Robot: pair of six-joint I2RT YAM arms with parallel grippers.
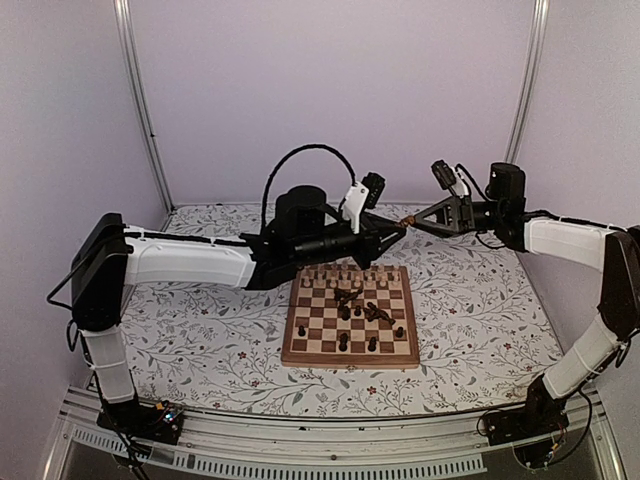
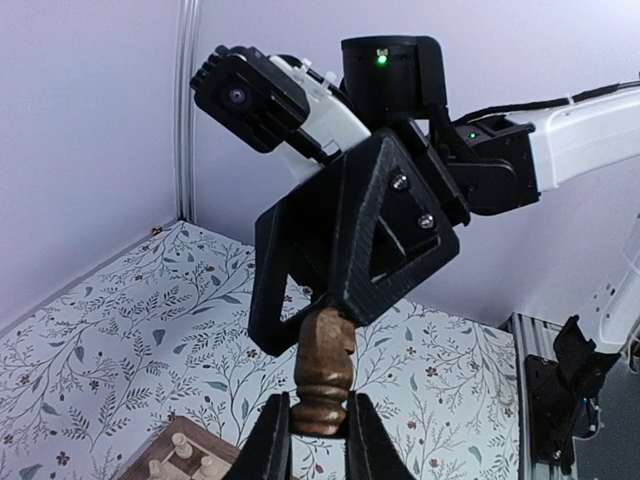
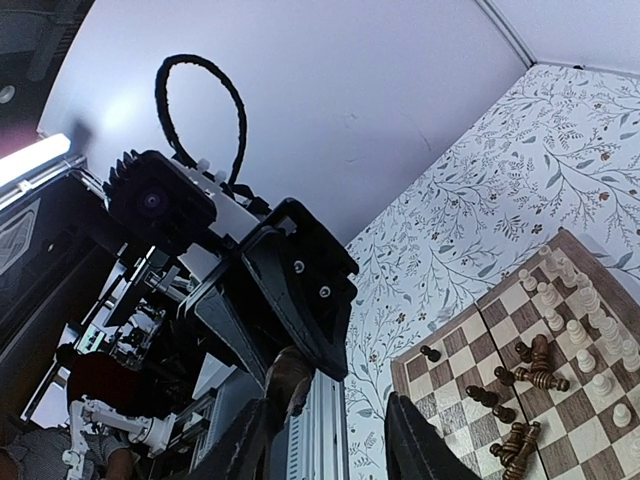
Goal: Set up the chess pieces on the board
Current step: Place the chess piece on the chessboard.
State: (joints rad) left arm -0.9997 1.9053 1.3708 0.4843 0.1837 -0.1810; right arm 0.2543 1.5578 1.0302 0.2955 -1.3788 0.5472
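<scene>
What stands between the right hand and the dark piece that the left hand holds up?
Nothing visible. The left hand grips the dark piece by its lower end in mid-air, and the right hand has its fingers on either side of the other end.

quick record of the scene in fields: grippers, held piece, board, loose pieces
left gripper: shut on dark piece, raised over the board's far edge
right gripper: open, straddling that piece's other end
board: lies flat between the arms
pale pieces: upright in the far rows
dark pieces: several toppled mid-board, a few upright
</scene>
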